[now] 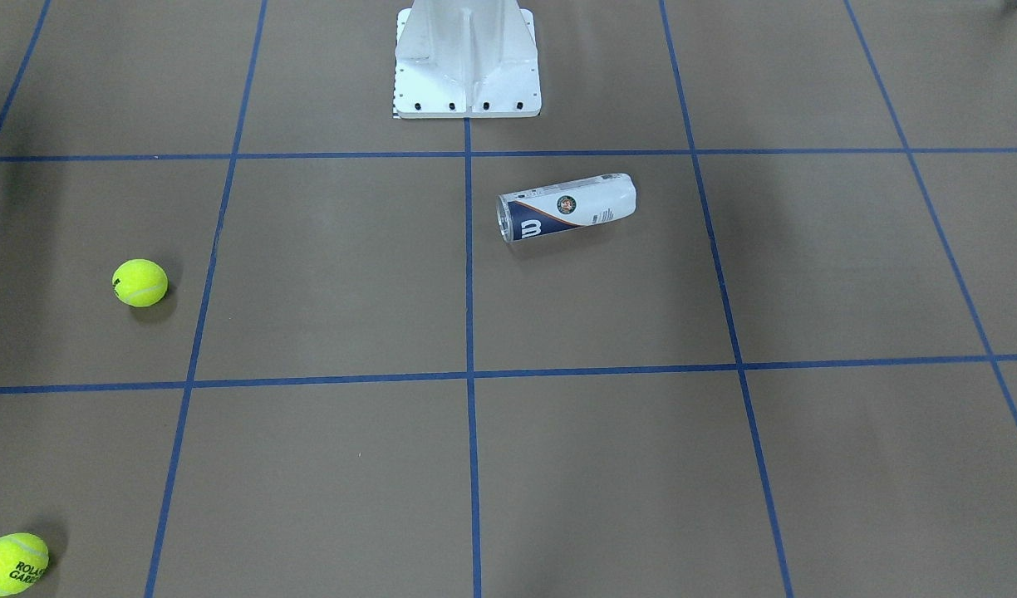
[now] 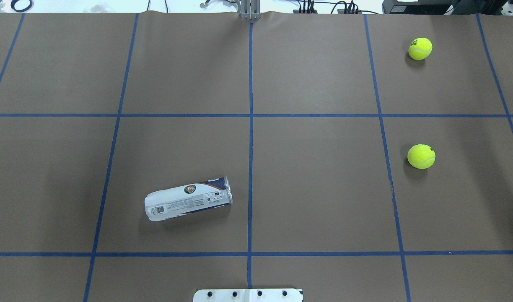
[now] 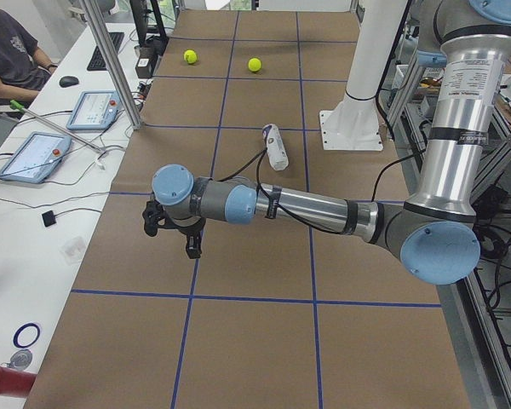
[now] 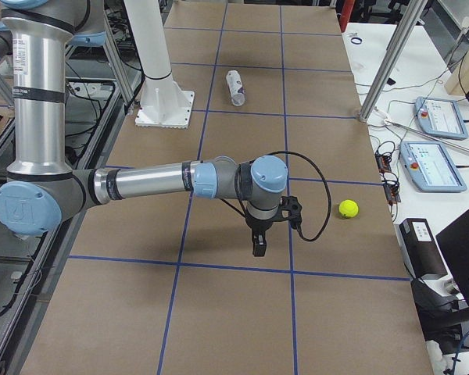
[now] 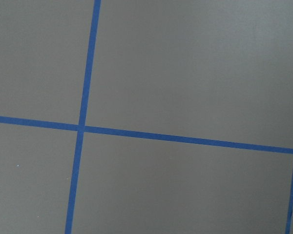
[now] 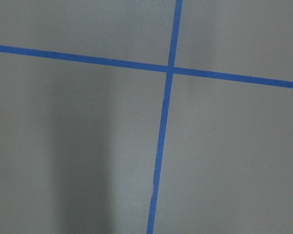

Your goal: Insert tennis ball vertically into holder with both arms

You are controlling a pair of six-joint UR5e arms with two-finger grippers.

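Brown paper table (image 2: pixel 315 188), taped in blue squares: nothing looks begun. In your overhead view the holder (image 2: pixel 188 199) lies on its side at seven o'clock from centre, mouth toward three. One tennis ball (image 2: pixel 421 156) sits at three o'clock and a second ball (image 2: pixel 420 48) at one. The left gripper (image 3: pixel 192 245) and right gripper (image 4: pixel 259 244) hang well apart from everything, and how far either is spread cannot be told. Your next move is probably to stand the holder upright.

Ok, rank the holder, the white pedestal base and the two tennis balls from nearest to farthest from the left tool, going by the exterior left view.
From the left tool:
1. holder, lying on its side mid-table.
2. white pedestal base, farther along, on the robot's side.
3. robot-side tennis ball and operator-side tennis ball, at the far end; too close to rank.
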